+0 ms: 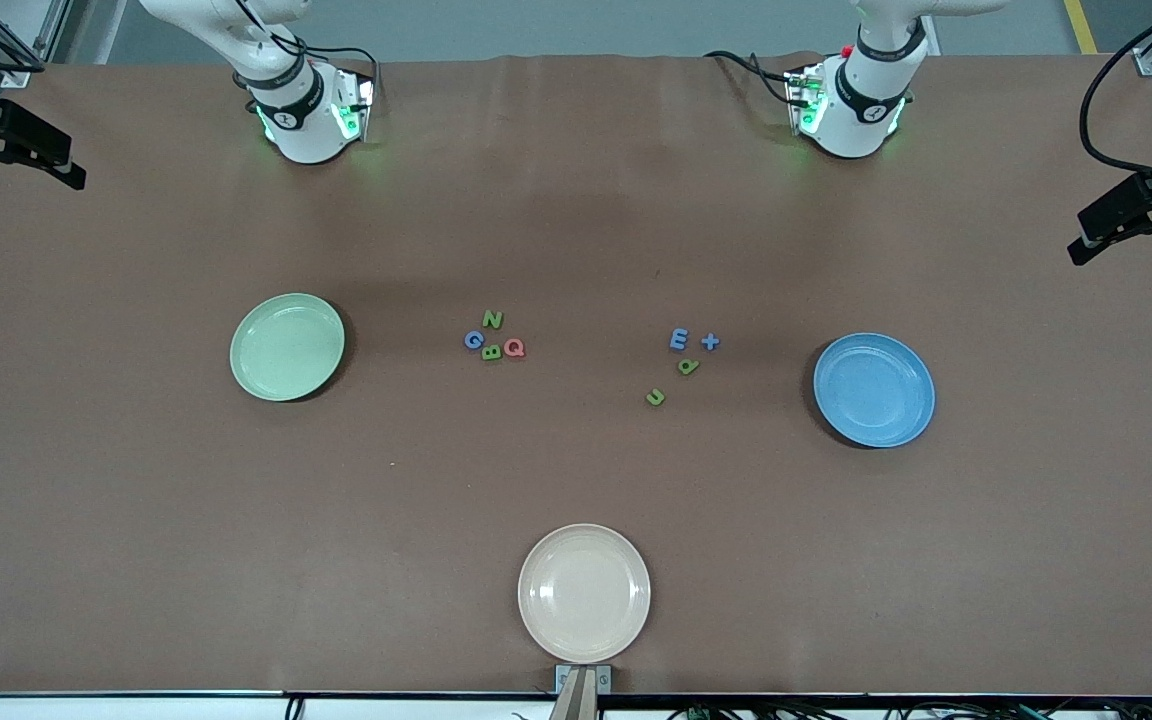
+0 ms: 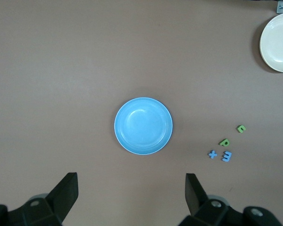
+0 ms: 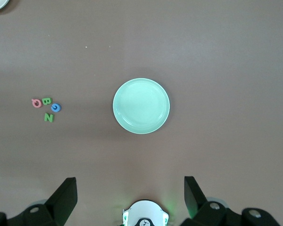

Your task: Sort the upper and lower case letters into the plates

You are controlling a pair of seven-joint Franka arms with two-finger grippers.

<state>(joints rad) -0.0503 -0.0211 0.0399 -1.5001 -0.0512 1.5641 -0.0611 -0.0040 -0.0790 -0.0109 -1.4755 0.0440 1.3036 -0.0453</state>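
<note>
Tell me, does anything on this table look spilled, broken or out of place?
Nothing is spilled or broken. One oddity: a blue capital E lies with the lowercase pieces, the blue t, green a and green u, near the blue plate.

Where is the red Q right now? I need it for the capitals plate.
The red Q lies on the table mid-way between the plates, beside the green B, at the edge of its cluster toward the left arm's end.
</note>
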